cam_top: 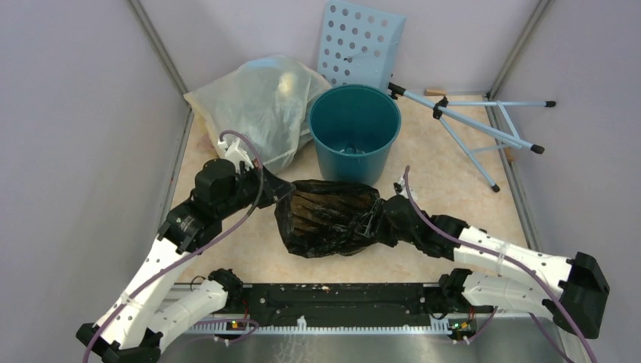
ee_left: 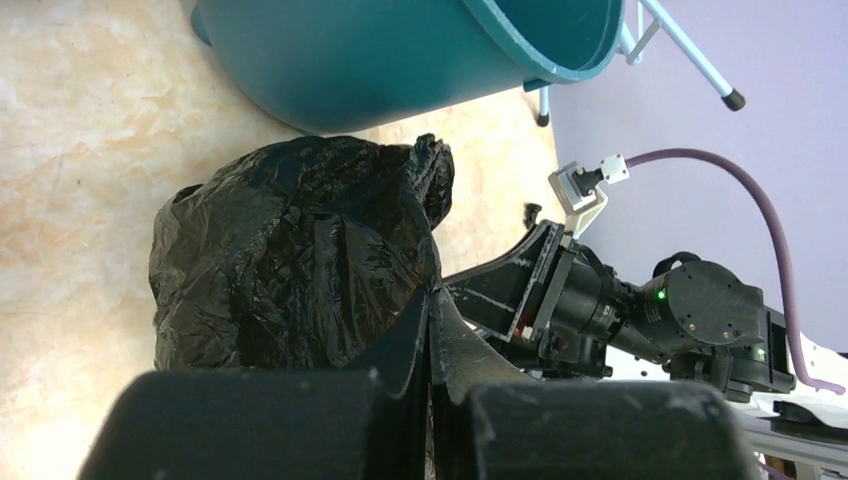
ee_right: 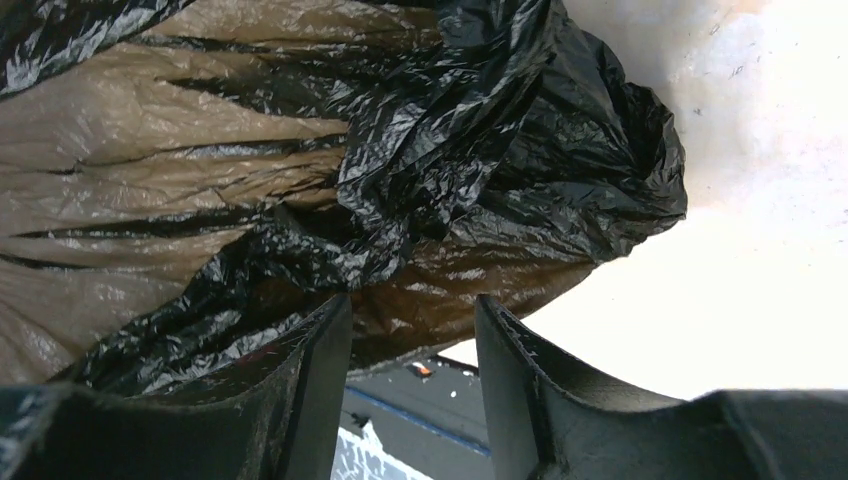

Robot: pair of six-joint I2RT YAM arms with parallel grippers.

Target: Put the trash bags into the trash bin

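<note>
The glossy black trash bag (cam_top: 329, 219) hangs crumpled between my two grippers, just in front of the round teal trash bin (cam_top: 354, 132). My left gripper (cam_top: 281, 193) is shut on the bag's left edge. In the left wrist view its jaws (ee_left: 432, 290) meet on a fold of the bag (ee_left: 290, 260), with the bin (ee_left: 400, 50) close behind. My right gripper (cam_top: 372, 219) is at the bag's right side. In the right wrist view that gripper (ee_right: 413, 300) has its jaws apart, and the bag's edge (ee_right: 450, 150) lies across the fingertips, with a gap showing between them.
A large translucent bulging bag (cam_top: 257, 106) leans against the bin's left side. A pale blue panel with round holes (cam_top: 359, 45) leans on the wall behind the bin, and a frame with splayed legs (cam_top: 484, 125) is to the bin's right. Grey walls close in both sides. The right arm (ee_left: 640, 310) is close beside the left gripper.
</note>
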